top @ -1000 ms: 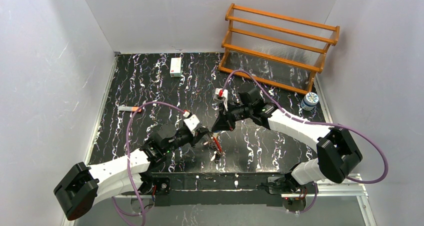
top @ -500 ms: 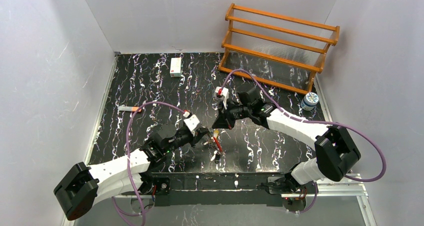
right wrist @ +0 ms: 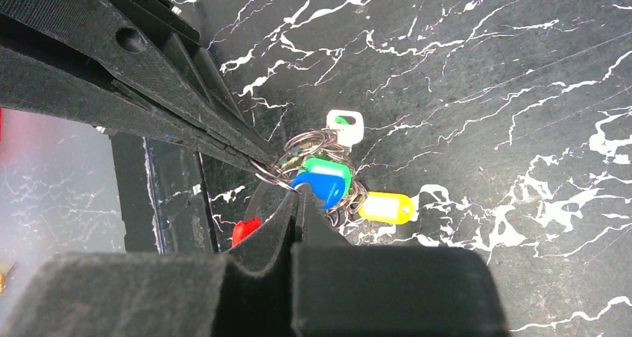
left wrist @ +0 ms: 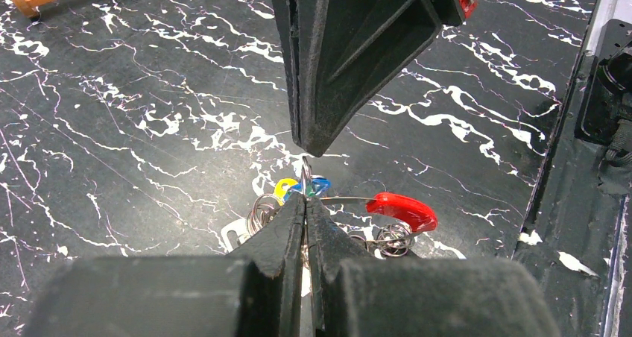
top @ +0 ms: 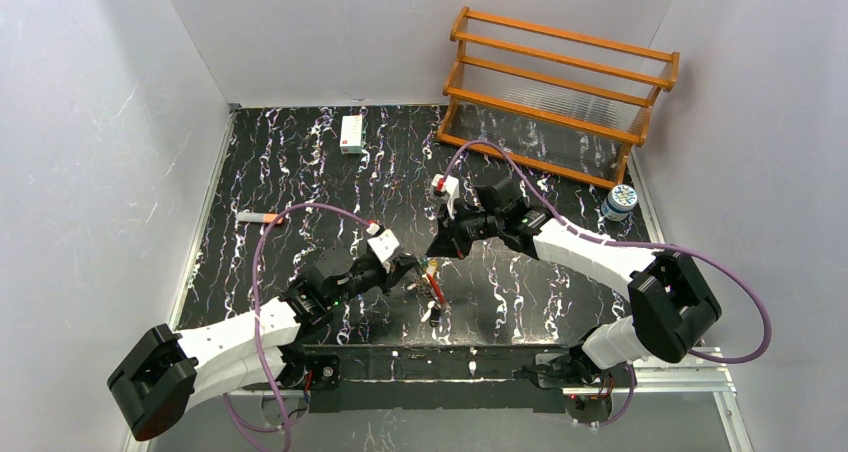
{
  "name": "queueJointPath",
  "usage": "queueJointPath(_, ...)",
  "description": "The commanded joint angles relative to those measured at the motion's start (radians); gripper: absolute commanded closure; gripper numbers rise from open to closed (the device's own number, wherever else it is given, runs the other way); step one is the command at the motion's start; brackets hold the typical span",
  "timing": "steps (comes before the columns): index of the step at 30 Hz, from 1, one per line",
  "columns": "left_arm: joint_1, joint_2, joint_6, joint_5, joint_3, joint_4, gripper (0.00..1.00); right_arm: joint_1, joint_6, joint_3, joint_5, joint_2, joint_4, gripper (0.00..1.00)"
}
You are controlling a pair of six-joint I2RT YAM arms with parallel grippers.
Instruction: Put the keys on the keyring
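The keyring [top: 433,290] is a thin wire loop with a red segment [left wrist: 403,210], held up over the black marbled table between both arms. The keys' blue tag [right wrist: 322,189] and green tag [right wrist: 329,165] bunch on the wire with a yellow tag [right wrist: 384,207] and a white tag [right wrist: 345,127]. My left gripper [left wrist: 306,200] is shut on the wire beside the red segment. My right gripper [right wrist: 296,196] is shut too, its tips near a strand of wire right by the blue tag. The two tips nearly meet over the bunch [top: 428,266].
An orange wooden rack [top: 560,82] stands at the back right. A small white box [top: 351,132] lies at the back, and an orange-tipped white marker [top: 257,216] at the left. A capped bottle [top: 620,202] stands by the right wall. White walls enclose the table.
My right gripper has moved slightly down and away from the near edge, and the coloured tags now show between the two gripper tips. The left arm has stayed put.
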Motion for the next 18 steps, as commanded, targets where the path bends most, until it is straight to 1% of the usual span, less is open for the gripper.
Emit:
queueJointPath(1,-0.003,-0.008,0.008,0.018,0.004,0.023,1.0,0.003,-0.011,-0.003,0.008,-0.002,0.017,0.99)
queueJointPath(7,-0.003,-0.008,0.008,0.019,0.003,0.025,1.0,0.003,-0.002,-0.014,0.042,-0.021,0.02,0.99)
queueJointPath(8,-0.003,-0.008,0.007,0.02,0.003,0.025,1.0,0.003,0.002,-0.018,0.055,-0.031,0.027,0.96)
queueJointPath(10,-0.004,-0.011,0.008,0.02,0.001,0.025,1.0,0.003,0.008,-0.034,0.076,-0.06,0.047,0.83)
queueJointPath(11,-0.003,-0.012,0.008,0.02,0.001,0.025,1.0,0.003,0.009,-0.043,0.087,-0.075,0.059,0.73)
queueJointPath(12,-0.003,-0.014,0.007,0.02,0.0,0.025,1.0,0.003,0.01,-0.052,0.097,-0.092,0.075,0.65)
queueJointPath(16,-0.003,-0.02,0.008,0.021,-0.003,0.027,1.0,0.003,0.002,-0.09,0.088,-0.137,0.137,0.55)
queueJointPath(18,-0.003,-0.022,0.008,0.024,-0.005,0.032,1.0,0.003,-0.026,-0.093,0.056,-0.142,0.136,0.53)
